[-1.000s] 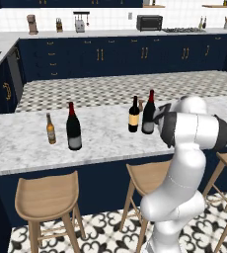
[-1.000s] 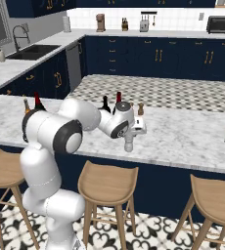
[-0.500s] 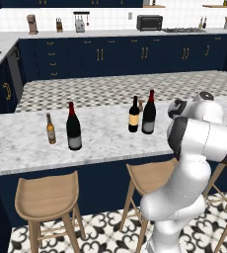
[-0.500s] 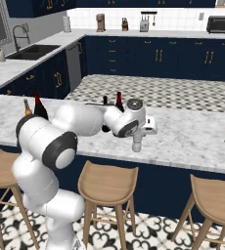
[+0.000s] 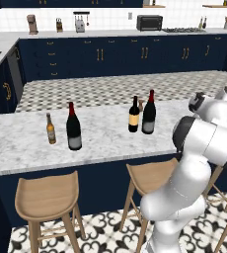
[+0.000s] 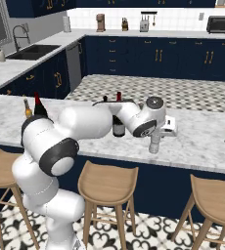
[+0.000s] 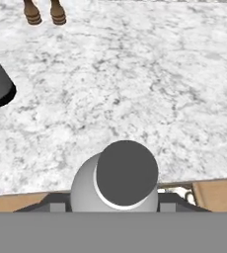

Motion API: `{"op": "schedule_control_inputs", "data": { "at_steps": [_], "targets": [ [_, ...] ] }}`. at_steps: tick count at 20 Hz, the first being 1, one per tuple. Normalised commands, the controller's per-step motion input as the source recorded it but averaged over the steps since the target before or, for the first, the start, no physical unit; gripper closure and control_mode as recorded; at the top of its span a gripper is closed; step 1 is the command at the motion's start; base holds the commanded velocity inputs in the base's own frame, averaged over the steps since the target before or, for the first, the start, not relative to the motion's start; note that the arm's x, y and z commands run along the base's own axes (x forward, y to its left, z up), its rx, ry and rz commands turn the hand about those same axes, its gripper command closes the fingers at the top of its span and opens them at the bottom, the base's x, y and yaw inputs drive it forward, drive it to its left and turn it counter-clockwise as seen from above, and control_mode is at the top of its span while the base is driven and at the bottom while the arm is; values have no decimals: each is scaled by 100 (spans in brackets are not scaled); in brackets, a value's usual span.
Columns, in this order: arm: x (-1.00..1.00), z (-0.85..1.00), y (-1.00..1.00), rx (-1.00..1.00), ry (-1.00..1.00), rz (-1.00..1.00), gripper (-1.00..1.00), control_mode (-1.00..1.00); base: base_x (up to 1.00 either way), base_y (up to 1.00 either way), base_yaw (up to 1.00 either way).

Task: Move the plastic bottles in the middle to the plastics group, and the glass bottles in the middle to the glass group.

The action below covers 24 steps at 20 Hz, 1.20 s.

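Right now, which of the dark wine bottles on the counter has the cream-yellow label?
The shorter, black-topped wine bottle in the middle pair; the two red-topped wine bottles carry grey labels.

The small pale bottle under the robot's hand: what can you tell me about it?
The small pale translucent bottle looks like plastic, with a rounded shoulder and a flat, round dark grey cap. It is upright near the front edge of the white marbled counter, directly below the gripper, which is closed on its top. Whether its base rests on the counter or hangs just above it cannot be told. No other bottle touches it.
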Motion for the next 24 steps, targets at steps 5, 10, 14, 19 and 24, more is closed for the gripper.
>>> {"op": "schedule_control_inputs", "data": {
  "at_steps": [5,10,14,19,24],
  "targets": [
    [1,0,-100,0,0,-16,100,-100,0,0,0],
    [19,0,-100,0,0,-14,100,-100,0,0,0],
    [8,-13,-89,0,8,-10,100,-100,0,0,0],
    [-3,-2,-25,0,-7,-1,100,-100,0,0,0],
    [1,2,0,-3,0,0,100,-100,0,0,0]
  ]
}}
